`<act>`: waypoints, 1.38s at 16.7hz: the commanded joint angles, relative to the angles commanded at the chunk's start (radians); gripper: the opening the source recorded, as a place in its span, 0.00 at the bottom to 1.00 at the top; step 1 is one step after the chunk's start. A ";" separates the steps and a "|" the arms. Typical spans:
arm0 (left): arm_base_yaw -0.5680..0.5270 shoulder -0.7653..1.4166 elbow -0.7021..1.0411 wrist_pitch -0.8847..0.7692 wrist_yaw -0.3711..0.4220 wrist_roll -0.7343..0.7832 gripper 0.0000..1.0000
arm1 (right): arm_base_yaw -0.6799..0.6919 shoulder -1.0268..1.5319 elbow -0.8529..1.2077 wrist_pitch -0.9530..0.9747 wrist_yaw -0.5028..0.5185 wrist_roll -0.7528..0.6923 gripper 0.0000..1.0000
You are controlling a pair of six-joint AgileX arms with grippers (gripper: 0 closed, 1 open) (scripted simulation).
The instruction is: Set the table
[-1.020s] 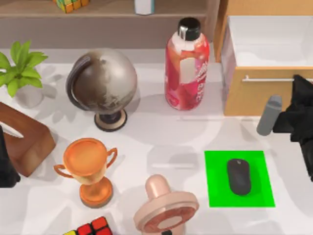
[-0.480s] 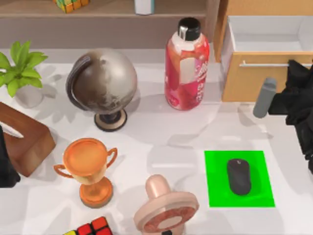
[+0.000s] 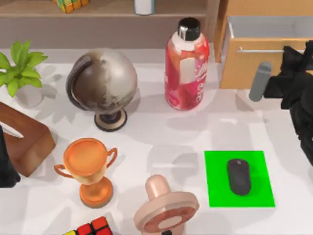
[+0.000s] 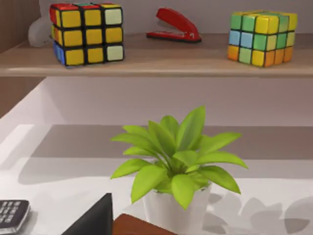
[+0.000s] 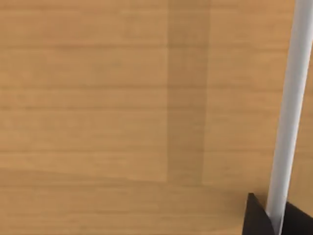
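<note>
The wide, smooth white bench [image 3: 161, 134] spreads under everything in the top view, reaching from the left edge to the right, below the wooden shelf. As a desktop it is surely rigid, heavy and fixed: nothing to lift, only a slick surface on which things would slide rather easily. The work therefore falls on the light wooden drawer cabinet [image 3: 254, 63] at the bench's right rear, whose drawer stands partly open. Its slim white bar handle [image 5: 288, 112] is likely stiff and smooth; the sensible place to take hold is across the bar, squarely, so the drawer runs straight.

The right pincer [image 5: 274, 218] sits at that handle: in the right wrist view its dark fingertips straddle the lower end of the bar, closed around it as far as I can judge. In the top view the right arm [image 3: 293, 93] reaches in from the right edge, its black wrist level with the drawer front, beside a grey cylindrical part.

The left arm [image 3: 6, 161] stays parked at the bench's left edge near a brown wooden box [image 3: 24, 139]; I cannot tell how its pincer stands. Its wrist camera looks at a leafy green potted plant [image 4: 178, 166].
</note>
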 joint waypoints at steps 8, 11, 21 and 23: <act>0.000 0.000 0.000 0.000 0.000 0.000 1.00 | -0.015 0.034 0.092 -0.060 -0.015 0.001 0.00; 0.000 0.000 0.000 0.000 0.000 0.000 1.00 | -0.021 0.049 0.128 -0.077 -0.016 0.000 0.00; 0.000 0.000 0.000 0.000 0.000 0.000 1.00 | -0.049 0.162 0.382 -0.222 -0.048 -0.001 0.00; 0.000 0.000 0.000 0.000 0.000 0.000 1.00 | -0.049 0.162 0.382 -0.222 -0.048 -0.001 0.00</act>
